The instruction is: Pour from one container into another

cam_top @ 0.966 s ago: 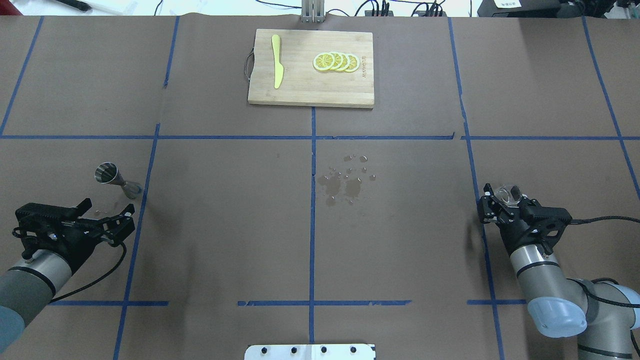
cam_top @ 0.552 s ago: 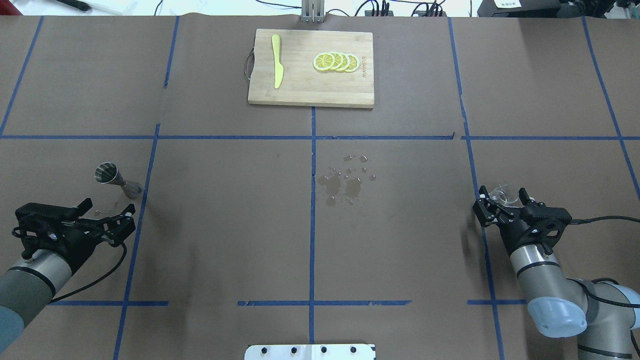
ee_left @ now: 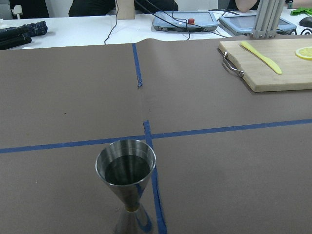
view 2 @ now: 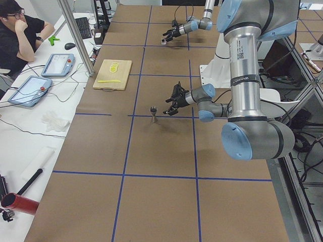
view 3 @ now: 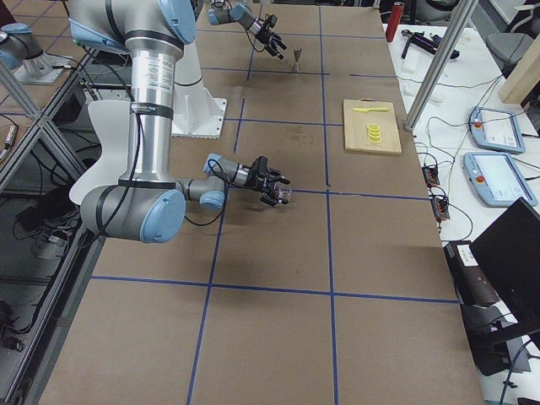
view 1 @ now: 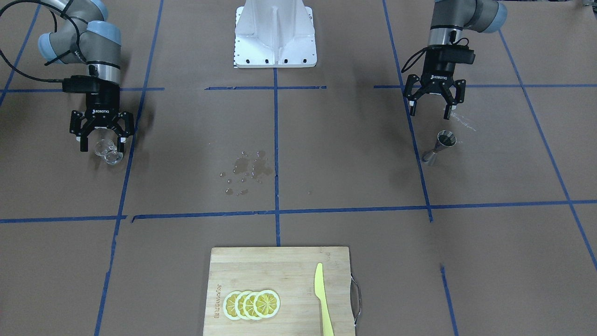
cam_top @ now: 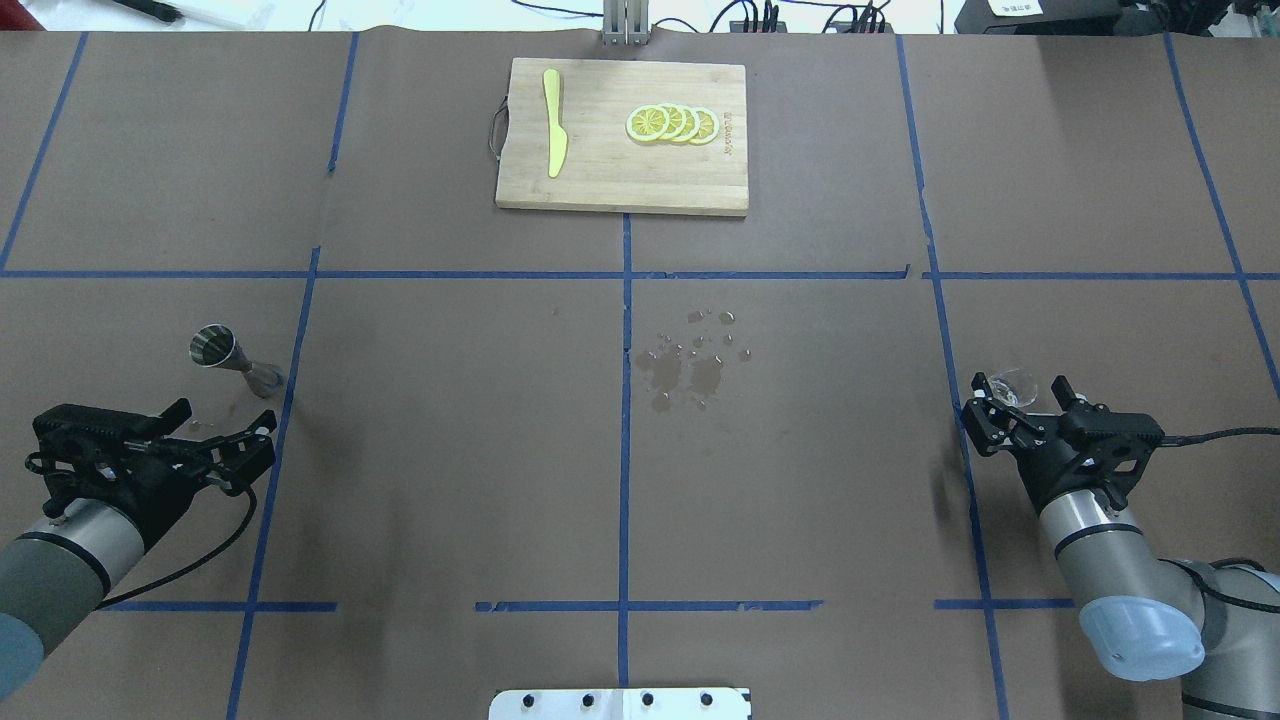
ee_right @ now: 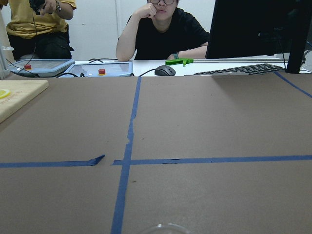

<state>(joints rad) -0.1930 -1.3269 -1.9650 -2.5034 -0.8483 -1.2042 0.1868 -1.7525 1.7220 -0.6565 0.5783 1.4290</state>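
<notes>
Glass cup (cam_top: 1015, 385) loose within spread right gripper (cam_top: 1018, 397); jigger (cam_top: 225, 358) near splayed, empty left gripper (cam_top: 225, 415); contents unclear

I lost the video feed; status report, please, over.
Left gripper open, right gripper open. Glass cup on table, ungripped; jigger upright. Wet spill mid-table.

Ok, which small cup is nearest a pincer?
The clear glass cup, at the open right pincer's fingertips; the metal jigger stands a little way from the left pincer.
</notes>
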